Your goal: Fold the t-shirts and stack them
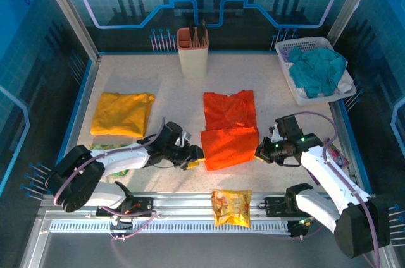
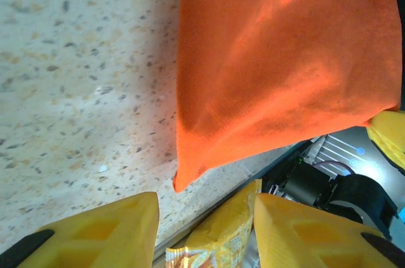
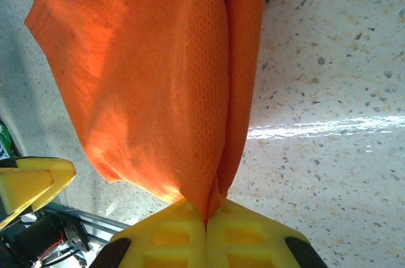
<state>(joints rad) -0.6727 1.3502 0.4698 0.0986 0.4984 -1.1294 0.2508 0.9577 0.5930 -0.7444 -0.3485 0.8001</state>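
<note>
Top external view: the bright orange cotton t-shirt [image 1: 229, 130] lies in the middle of the speckled table [image 1: 171, 94], its near half doubled over, well apart from the folded mustard yellow t-shirt [image 1: 121, 114]. The right jaws pinch the orange shirt's right edge. The left jaws stand parted just off its left corner, holding nothing. To my eye, the fold should be laid flat with its edges squared before the right jaws let go, without dragging the cloth.

The orange t-shirt [image 1: 229, 145] lay half-folded mid-table, the left gripper [image 1: 197, 154] and right gripper [image 1: 259, 152] at its near corners; the yellow t-shirt [image 1: 121, 114] lay folded at left.
</note>
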